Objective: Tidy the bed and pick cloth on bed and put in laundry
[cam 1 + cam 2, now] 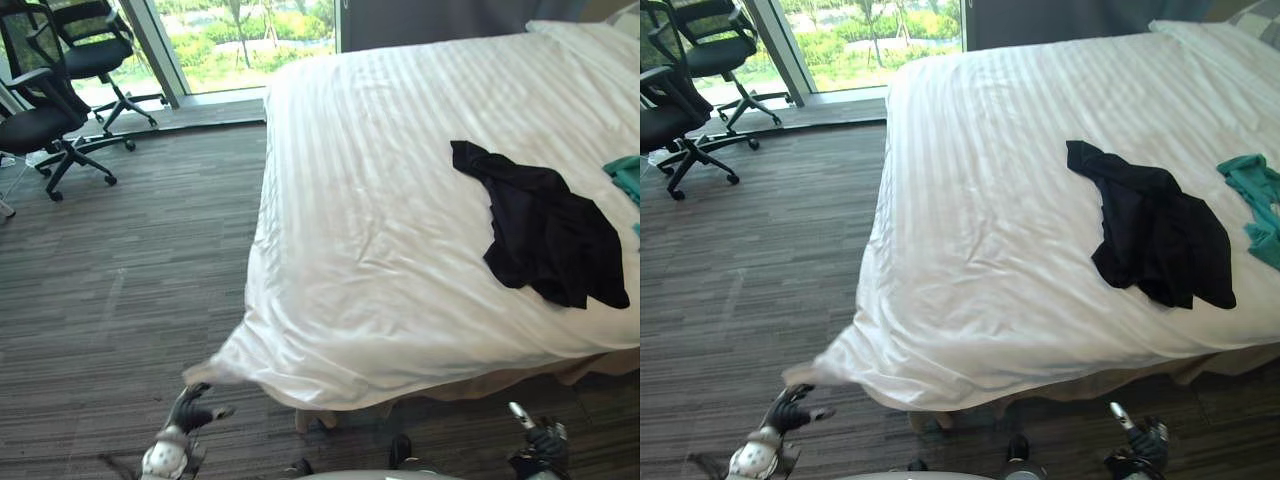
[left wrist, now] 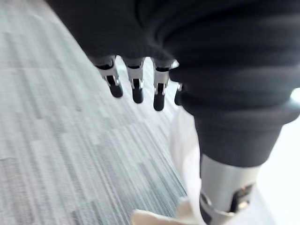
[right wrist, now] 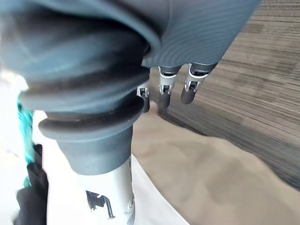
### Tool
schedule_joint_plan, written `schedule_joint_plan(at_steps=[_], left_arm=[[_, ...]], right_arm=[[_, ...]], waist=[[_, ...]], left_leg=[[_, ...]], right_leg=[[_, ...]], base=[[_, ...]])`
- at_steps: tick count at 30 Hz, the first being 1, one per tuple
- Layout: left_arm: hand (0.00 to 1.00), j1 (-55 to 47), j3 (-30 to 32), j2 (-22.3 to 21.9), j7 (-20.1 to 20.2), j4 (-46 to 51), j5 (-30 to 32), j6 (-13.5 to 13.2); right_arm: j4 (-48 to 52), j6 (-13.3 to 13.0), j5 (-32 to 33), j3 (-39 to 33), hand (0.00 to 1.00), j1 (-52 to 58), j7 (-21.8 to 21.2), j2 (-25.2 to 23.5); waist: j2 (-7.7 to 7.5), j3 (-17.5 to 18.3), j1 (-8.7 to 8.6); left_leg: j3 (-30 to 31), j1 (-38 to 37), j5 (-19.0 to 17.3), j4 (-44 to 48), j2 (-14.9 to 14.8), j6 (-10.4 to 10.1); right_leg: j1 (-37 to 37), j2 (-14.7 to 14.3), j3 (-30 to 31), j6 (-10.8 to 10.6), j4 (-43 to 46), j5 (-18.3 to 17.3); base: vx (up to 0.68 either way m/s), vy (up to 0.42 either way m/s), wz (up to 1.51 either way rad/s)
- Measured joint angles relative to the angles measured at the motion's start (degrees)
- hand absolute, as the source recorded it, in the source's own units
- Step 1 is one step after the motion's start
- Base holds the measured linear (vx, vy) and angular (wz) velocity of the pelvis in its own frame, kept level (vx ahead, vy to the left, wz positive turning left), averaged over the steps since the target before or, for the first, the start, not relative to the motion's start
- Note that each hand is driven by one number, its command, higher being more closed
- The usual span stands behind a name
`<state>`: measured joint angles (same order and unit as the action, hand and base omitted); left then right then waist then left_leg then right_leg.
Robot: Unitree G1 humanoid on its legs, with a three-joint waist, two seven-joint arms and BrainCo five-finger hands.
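A black cloth [image 1: 540,225] lies crumpled on the white striped duvet [image 1: 380,200], towards the bed's near right side. A teal cloth [image 1: 1255,205] lies further right on the bed. My left hand [image 1: 185,420] hangs low over the carpet, just below the duvet's drooping near corner [image 1: 235,365] and holding nothing. Its fingers [image 2: 136,84] are straight and empty. My right hand [image 1: 540,445] is low at the foot of the bed, well short of the black cloth. Its fingers [image 3: 164,91] are straight over the beige bed skirt [image 3: 211,178].
Two black office chairs [image 1: 50,110] stand at the far left by a window [image 1: 240,35]. Grey striped carpet [image 1: 120,280] spreads left of the bed. A pillow [image 1: 585,35] lies at the bed's far right end.
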<state>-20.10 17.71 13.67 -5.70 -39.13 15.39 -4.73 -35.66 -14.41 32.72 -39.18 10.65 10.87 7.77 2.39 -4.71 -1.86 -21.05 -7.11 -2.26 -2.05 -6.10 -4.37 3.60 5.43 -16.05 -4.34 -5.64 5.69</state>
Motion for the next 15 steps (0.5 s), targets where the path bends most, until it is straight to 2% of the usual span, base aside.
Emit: schedule_joint_plan(at_steps=[1,2,4,6,8,9,10,12,13,15], left_arm=[[0.00,-1.35,2.21,-1.34,-0.82,-1.12,-0.08,0.53],[0.00,-1.78,3.81,-2.43,-1.01,-1.78,-0.70,1.52],[0.00,-2.77,7.15,-4.63,-1.01,-3.84,-2.73,3.22],[0.00,-3.18,8.33,-5.73,-1.25,-5.49,-3.59,3.68],[0.00,-3.68,8.34,-6.57,-2.07,-7.15,-3.58,3.66],[0.00,-3.34,8.25,-6.95,-2.07,-9.37,-3.63,3.34],[0.00,-3.26,8.23,-6.99,-2.08,-9.68,-3.69,3.14],[0.00,-1.55,7.46,-7.16,-2.05,-12.26,-6.59,1.30],[0.00,-1.03,7.09,-7.25,-2.03,-12.75,-8.19,0.53],[0.00,1.59,5.14,-7.64,-1.34,-13.80,-14.48,-2.82]], right_arm=[[4.48,0.04,-0.20,-2.85,0.00,0.06,1.37,0.50],[8.09,0.02,-0.68,-4.40,1.00,0.03,1.93,1.04],[17.21,-0.06,-2.55,-5.80,1.00,-0.14,2.39,2.98],[24.56,0.04,-4.26,-5.18,1.00,-1.56,-0.13,4.68],[30.53,1.32,-6.07,-2.57,1.00,-4.55,-4.72,6.87],[35.50,2.96,-7.68,3.22,1.00,-7.49,-11.34,9.52],[36.17,3.35,-7.85,4.40,1.00,-8.06,-12.42,9.96],[39.92,5.03,-9.37,16.89,1.00,-14.19,-21.28,13.97],[40.25,5.58,-9.38,20.32,1.00,-15.94,-23.25,14.75],[40.48,6.80,-9.72,33.60,1.00,-21.99,-30.31,15.56]], waist=[[-0.48,0.34,0.06],[-0.19,1.07,0.24],[-0.25,1.99,0.27],[-0.53,2.23,0.28],[-1.08,2.51,0.27],[-1.76,3.07,0.59],[-1.86,3.13,0.63],[-2.35,3.30,1.30],[-2.41,3.36,1.47],[-3.07,3.16,2.99]], left_leg=[[-0.01,-0.25,-0.18,-0.21,0.03,-0.23],[-0.02,-0.25,-0.31,-0.41,0.10,-0.36],[0.03,-0.64,-0.42,-1.17,0.36,-0.16],[0.35,-0.54,-0.43,-1.23,0.39,-0.15],[0.63,-0.46,-0.42,-1.50,0.39,-0.16],[1.06,0.10,-0.28,-1.51,0.27,-0.38],[1.21,0.22,-0.27,-1.51,0.26,-0.41],[2.31,0.81,0.16,-1.53,0.22,-0.93],[2.64,0.79,0.32,-1.52,0.19,-1.03],[3.96,0.70,1.37,-1.30,0.10,-0.21]], right_leg=[[0.14,0.13,-0.07,-0.14,-0.17,-0.31],[0.15,0.26,-0.13,-0.09,-0.19,-0.48],[0.17,0.56,-0.53,-0.09,-0.20,-0.49],[0.15,0.63,-0.73,-0.09,-0.22,-0.49],[-0.08,0.65,-0.82,-0.08,-0.23,-0.48],[-1.00,0.51,-0.82,0.22,-0.22,-0.27],[-1.05,0.49,-0.83,0.28,-0.22,-0.23],[-1.30,0.28,-1.11,0.72,-0.21,0.12],[-1.28,0.24,-1.22,0.81,-0.22,0.30],[-0.84,0.09,-2.32,0.51,-0.21,0.64]], base=[[-0.11,0.006,0.00],[-0.11,0.009,0.00],[-0.07,0.012,0.00],[-0.05,0.004,0.00],[-0.03,-0.012,-0.05],[-0.03,-0.024,-0.04],[-0.01,-0.036,-0.02],[0.02,-0.033,0.05],[0.04,-0.027,0.17],[0.06,-0.025,0.25]])
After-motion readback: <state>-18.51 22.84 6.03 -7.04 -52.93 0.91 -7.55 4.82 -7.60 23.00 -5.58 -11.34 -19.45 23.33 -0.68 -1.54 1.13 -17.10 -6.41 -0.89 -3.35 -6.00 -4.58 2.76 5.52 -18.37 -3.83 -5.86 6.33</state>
